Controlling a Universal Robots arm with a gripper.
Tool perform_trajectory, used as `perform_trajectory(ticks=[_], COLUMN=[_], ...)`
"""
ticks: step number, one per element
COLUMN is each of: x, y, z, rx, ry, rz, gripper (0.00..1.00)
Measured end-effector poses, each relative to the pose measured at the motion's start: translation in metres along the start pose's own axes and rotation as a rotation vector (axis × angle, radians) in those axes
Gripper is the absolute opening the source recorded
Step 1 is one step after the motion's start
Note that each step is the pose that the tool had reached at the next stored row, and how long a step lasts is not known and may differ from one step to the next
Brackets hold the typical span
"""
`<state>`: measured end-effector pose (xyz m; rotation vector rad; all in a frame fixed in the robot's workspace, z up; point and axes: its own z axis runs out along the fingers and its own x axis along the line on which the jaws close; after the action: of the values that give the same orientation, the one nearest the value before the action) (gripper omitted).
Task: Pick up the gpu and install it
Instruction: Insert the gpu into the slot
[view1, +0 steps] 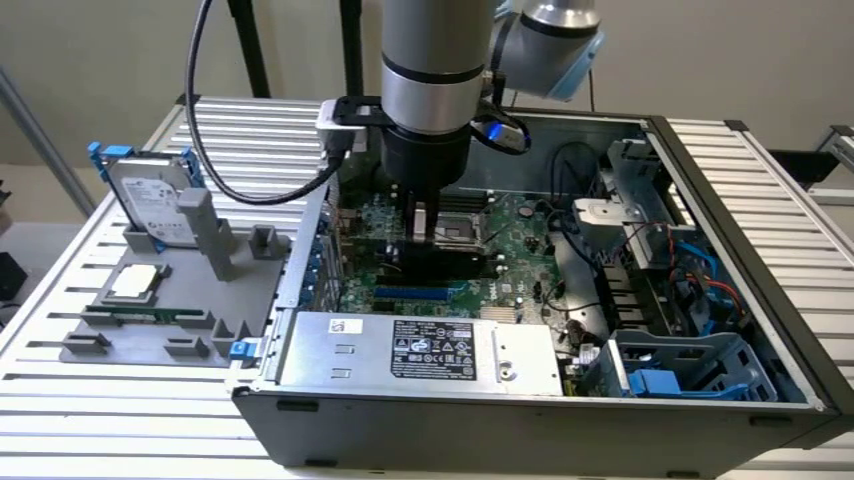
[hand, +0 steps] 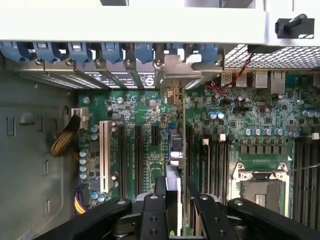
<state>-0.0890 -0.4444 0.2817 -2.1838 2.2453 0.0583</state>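
on the exterior view's left, a grey plastic fixture tray (view1: 134, 345) holds an upright silver hard drive with blue rails (view1: 150, 195) and a narrow green memory stick (view1: 174, 312) lying flat. in the middle sits an open dark grey computer case (view1: 534, 420) with a green motherboard (view1: 521, 225) inside. a silver robot arm (view1: 427, 60) reaches down into it. its black gripper (hand: 176, 185) is closed narrowly on the gpu (hand: 175, 150), a thin green card with a dark face, standing on edge over the motherboard's expansion slots. the card's silver bracket reaches the case's rear slot openings. whether it is fully seated cannot be told. at the right, a blue plastic drive cage (view1: 681, 370).
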Motion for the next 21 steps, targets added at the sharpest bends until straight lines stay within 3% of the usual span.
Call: perform_trajectory(ticks=[10,21], x=[0.0049,0.0085], y=[0.0002,0.0018], z=[0.0053,0.0069], rx=[-0.0007,-0.008], ry=[-0.001,-0.0104], rz=[0.008,0.035], gripper=[0.0,0.0])
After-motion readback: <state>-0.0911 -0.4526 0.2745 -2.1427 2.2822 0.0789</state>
